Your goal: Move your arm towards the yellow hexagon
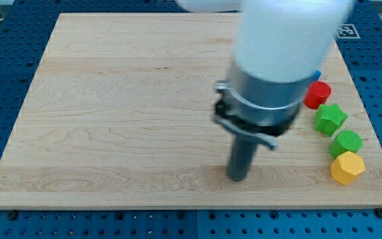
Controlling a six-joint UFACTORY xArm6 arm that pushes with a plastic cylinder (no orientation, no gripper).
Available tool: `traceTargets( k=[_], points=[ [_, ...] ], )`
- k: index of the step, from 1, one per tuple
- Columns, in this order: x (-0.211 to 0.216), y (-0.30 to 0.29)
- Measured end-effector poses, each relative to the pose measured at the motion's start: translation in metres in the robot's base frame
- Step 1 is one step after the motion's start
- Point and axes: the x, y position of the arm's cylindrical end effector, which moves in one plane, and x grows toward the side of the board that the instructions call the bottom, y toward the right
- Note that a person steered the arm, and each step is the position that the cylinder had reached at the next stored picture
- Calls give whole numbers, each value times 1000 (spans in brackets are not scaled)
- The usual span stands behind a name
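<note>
The yellow hexagon lies near the board's bottom right corner. My tip rests on the board, well to the left of the hexagon and a little lower than its middle. The rod hangs from the large white and grey arm body that fills the view's upper right. Above the hexagon, running up the right side, lie a green round block, a green star and a red cylinder. A small bit of a blue block shows above the red one, mostly hidden by the arm.
The wooden board lies on a blue perforated table. The board's right edge runs just beyond the column of blocks.
</note>
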Motion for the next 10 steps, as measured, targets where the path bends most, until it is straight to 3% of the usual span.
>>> traceTargets(
  k=[4, 6, 7, 10],
  points=[
    [0, -33],
    [14, -21],
    [37, 32],
    [36, 128]
  ],
)
